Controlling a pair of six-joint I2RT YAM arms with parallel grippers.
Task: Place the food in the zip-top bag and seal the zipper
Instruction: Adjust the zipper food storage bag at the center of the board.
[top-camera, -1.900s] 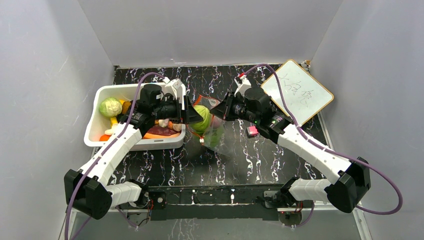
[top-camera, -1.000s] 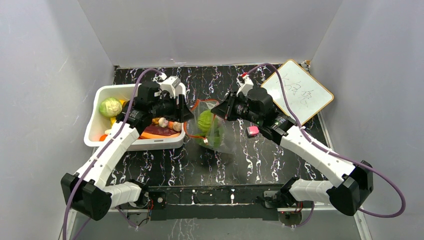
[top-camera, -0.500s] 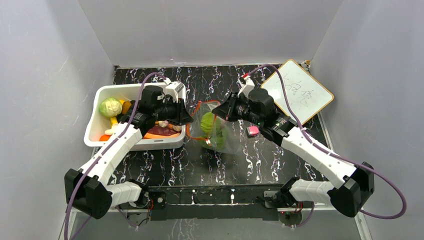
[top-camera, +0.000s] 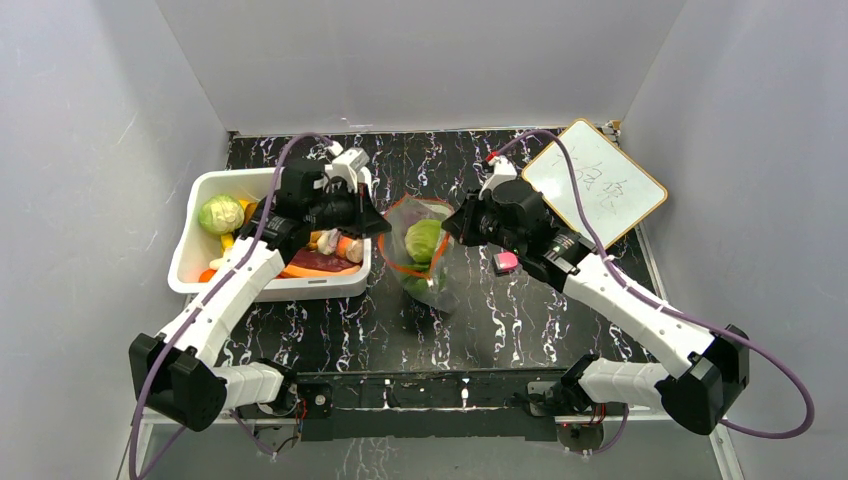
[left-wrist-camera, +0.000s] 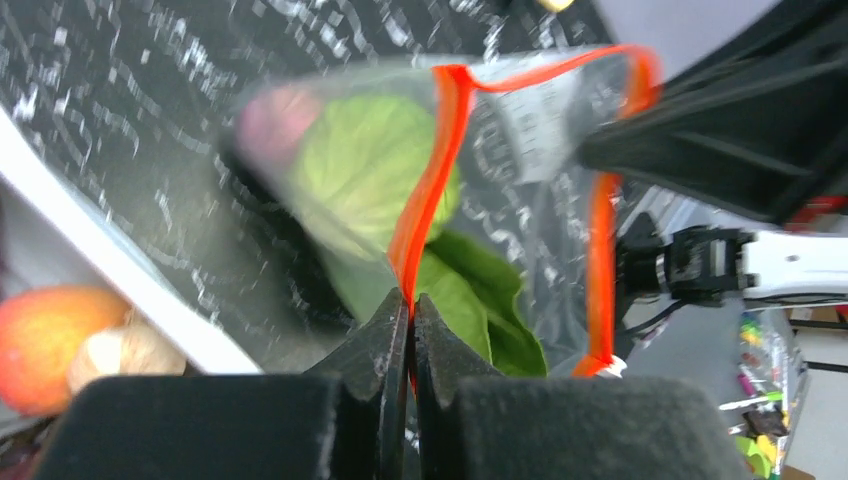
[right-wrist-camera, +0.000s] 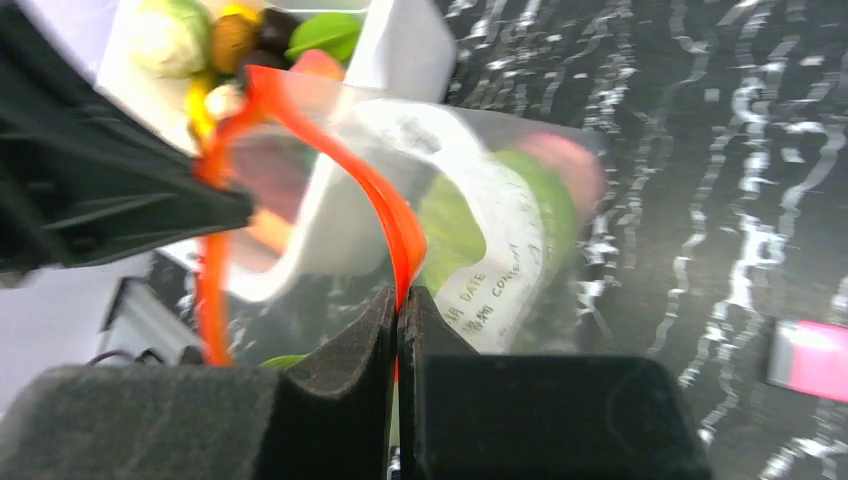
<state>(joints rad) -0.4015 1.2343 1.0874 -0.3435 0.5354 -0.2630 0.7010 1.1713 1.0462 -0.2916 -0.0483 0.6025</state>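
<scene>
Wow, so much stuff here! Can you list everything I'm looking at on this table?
zip-top bag: one, clear, mid-table, mouth held open
zipper: one, red-orange, rimming the bag's mouth
bagged cabbage: one, pale green, inside the bag
leaves: a few, green, inside the bag under the cabbage
bin: one, white, left of the bag
bin cabbage: one, green, bin's far-left corner
garlic bulbs: a couple, pale, bin's right side
peach: one, orange, in the bin
pink block: one, right of the bag
whiteboard: one, white, scribbled, far right
table: black, marbled
left gripper: black, pinching the zipper
right gripper: black, pinching the zipper
</scene>
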